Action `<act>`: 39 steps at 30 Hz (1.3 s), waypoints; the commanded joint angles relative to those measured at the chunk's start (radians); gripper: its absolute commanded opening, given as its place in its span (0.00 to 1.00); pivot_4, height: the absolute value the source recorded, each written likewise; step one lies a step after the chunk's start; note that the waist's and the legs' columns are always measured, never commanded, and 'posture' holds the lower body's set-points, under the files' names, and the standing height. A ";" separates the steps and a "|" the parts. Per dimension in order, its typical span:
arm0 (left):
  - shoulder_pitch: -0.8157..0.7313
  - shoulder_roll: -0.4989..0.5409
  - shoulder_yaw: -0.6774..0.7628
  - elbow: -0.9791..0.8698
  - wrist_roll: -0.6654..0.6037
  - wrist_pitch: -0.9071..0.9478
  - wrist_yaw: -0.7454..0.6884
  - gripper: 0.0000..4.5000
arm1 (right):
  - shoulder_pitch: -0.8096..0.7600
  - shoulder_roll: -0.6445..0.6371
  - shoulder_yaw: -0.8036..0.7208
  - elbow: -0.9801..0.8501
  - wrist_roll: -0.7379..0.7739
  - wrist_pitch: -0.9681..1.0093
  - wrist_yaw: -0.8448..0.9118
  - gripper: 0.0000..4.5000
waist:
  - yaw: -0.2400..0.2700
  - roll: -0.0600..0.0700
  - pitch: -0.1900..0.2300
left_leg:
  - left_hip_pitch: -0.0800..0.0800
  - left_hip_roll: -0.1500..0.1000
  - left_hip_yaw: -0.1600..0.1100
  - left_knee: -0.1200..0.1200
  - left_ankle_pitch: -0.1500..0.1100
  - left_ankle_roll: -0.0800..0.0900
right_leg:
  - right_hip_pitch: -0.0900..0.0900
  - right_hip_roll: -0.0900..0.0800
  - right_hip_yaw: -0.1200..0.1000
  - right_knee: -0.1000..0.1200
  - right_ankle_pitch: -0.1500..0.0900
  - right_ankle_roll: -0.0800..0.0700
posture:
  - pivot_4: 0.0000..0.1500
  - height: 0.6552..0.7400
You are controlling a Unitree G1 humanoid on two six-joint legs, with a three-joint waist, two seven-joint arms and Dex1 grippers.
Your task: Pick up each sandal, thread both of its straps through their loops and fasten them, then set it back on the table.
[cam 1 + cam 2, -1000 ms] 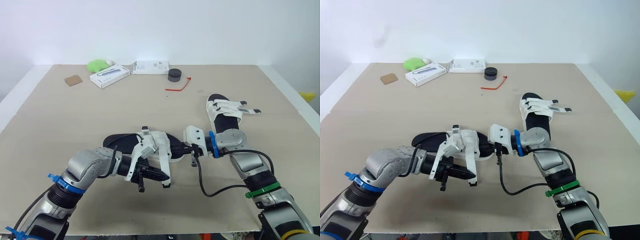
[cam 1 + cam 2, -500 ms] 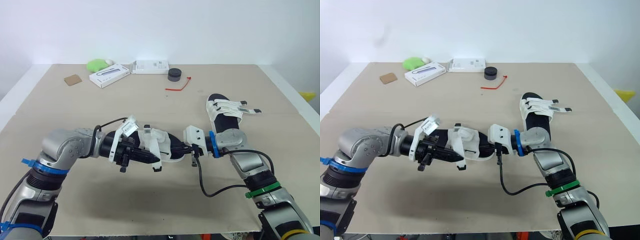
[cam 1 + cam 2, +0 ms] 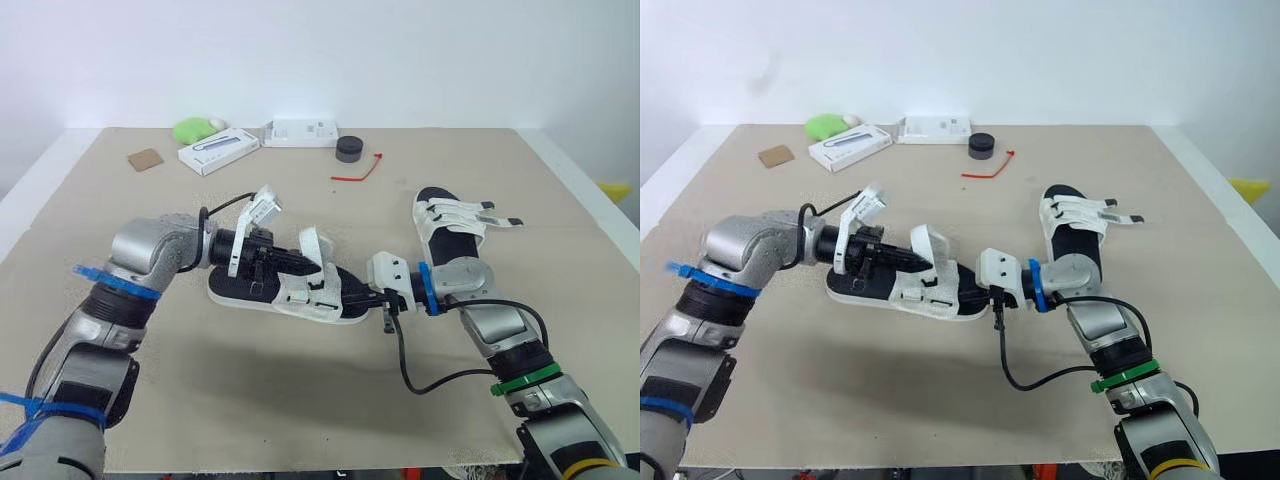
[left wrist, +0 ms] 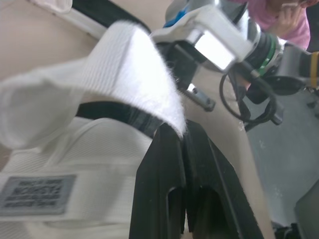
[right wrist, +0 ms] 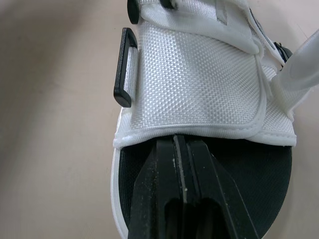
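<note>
- The sandal [image 3: 318, 300] lay flat near the middle of the desk [image 3: 300, 400], one white strap [image 3: 313, 243] standing up loose from it.
- The left claw [image 3: 303, 262], over the sandal, had that strap pinched between its fingers.
- The right claw [image 3: 358, 299] was closed narrow on the sandal's end.
- A second sandal [image 3: 452, 228] sat beyond the right arm, apart from the first.

Left arm [image 3: 150, 255]: elbow bent, forearm pointing inward across my front. Left claw [image 3: 300, 263]: fingers pressed together, pinching a strap [image 3: 312, 245]. Right arm [image 3: 490, 320]: reaches forward and inward, wrist level. Right claw [image 3: 362, 297]: low, fingers closed on the end of the sandal [image 3: 250, 290].
</note>
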 commanded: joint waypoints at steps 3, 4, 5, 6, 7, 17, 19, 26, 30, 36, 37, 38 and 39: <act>-0.088 -0.053 -0.047 0.125 0.075 -0.079 -0.118 0.01 | 0.010 -0.009 0.008 0.001 -0.024 0.009 -0.014 0.00 | -0.001 0.000 0.000 | 0.000 -0.001 0.000 0.000 0.000 0.000 | 0.000 0.000 0.000 0.000 -0.001 0.001 | 1.00 1.00; -0.096 -0.060 -0.052 0.137 0.078 -0.075 -0.138 0.01 | 0.013 -0.010 0.008 -0.003 -0.023 0.010 -0.016 0.00 | -0.001 0.000 0.000 | 0.000 -0.001 0.000 0.000 0.000 0.000 | 0.000 0.000 0.000 0.000 -0.001 0.001 | 1.00 1.00; -0.103 -0.066 -0.059 0.149 0.079 -0.067 -0.158 0.01 | 0.015 -0.010 0.007 -0.005 -0.023 0.011 -0.017 0.00 | -0.002 0.000 0.000 | 0.000 -0.001 0.000 0.000 0.000 0.000 | 0.000 0.000 0.000 0.000 -0.001 0.001 | 1.00 1.00; -0.107 -0.068 -0.070 0.155 0.086 -0.065 -0.176 0.01 | 0.016 -0.010 0.007 -0.008 -0.023 0.013 -0.019 0.00 | -0.003 0.000 0.000 | 0.000 -0.001 0.000 0.000 0.000 0.000 | 0.000 0.000 0.001 0.000 -0.001 0.001 | 1.00 1.00; -0.109 -0.068 -0.085 0.155 0.093 -0.062 -0.201 0.01 | 0.017 -0.010 0.006 -0.010 -0.023 0.014 -0.021 0.00 | -0.003 0.000 0.000 | -0.001 -0.001 0.000 0.000 0.000 0.000 | -0.001 0.000 0.001 0.000 -0.001 0.001 | 1.00 1.00; -0.126 -0.075 -0.113 0.170 0.135 -0.048 -0.266 0.01 | 0.028 -0.014 0.003 -0.020 -0.022 0.021 -0.034 0.00 | -0.003 0.000 0.000 | -0.001 0.001 0.000 0.000 0.000 0.000 | -0.001 0.000 0.001 0.000 -0.003 0.006 | 1.00 1.00; -0.128 -0.078 -0.115 0.177 0.146 -0.047 -0.272 0.01 | 0.026 -0.013 0.003 -0.017 -0.022 0.021 -0.035 0.00 | -0.003 0.000 0.000 | -0.001 0.001 0.000 0.000 0.000 0.001 | -0.001 0.000 0.001 0.000 -0.003 0.005 | 1.00 1.00; -0.141 -0.094 -0.115 0.205 0.184 -0.056 -0.277 0.01 | 0.021 -0.007 0.005 -0.012 -0.023 0.019 -0.037 0.00 | -0.003 0.000 0.000 | -0.001 0.001 0.000 0.000 0.000 0.001 | -0.001 0.000 0.001 0.000 -0.003 0.005 | 1.00 1.00; -0.136 -0.108 -0.120 0.223 0.207 -0.066 -0.278 0.01 | 0.019 -0.005 0.006 -0.011 -0.023 0.020 -0.038 0.00 | -0.003 0.000 0.000 | -0.001 0.001 0.000 0.000 0.000 0.001 | -0.001 0.000 0.001 0.000 -0.003 0.005 | 1.00 1.00; -0.138 -0.139 -0.137 0.278 0.268 -0.131 -0.274 0.01 | 0.018 -0.007 0.005 -0.006 -0.025 0.018 -0.038 0.00 | -0.003 0.000 0.000 | -0.001 0.001 0.000 0.000 0.000 0.001 | -0.001 0.000 0.001 0.000 -0.003 0.005 | 1.00 1.00; -0.140 -0.144 -0.139 0.286 0.277 -0.142 -0.275 0.01 | 0.018 -0.007 0.005 -0.006 -0.025 0.018 -0.038 0.00 | -0.003 0.000 0.000 | -0.001 0.001 0.000 0.000 0.000 0.001 | -0.001 0.000 0.001 0.000 -0.003 0.006 | 1.00 1.00; -0.142 -0.148 -0.140 0.291 0.283 -0.150 -0.276 0.01 | 0.018 -0.007 0.005 -0.005 -0.025 0.017 -0.038 0.00 | -0.003 0.000 0.000 | -0.001 0.001 0.000 0.000 0.000 0.001 | -0.001 0.000 0.001 0.000 -0.003 0.006 | 1.00 1.00; -0.143 -0.151 -0.140 0.296 0.289 -0.154 -0.278 0.01 | 0.017 -0.007 0.005 -0.005 -0.025 0.017 -0.038 0.00 | -0.003 0.000 0.000 | -0.001 0.001 0.000 0.000 0.000 0.001 | -0.001 0.000 0.001 0.000 -0.003 0.006 | 1.00 1.00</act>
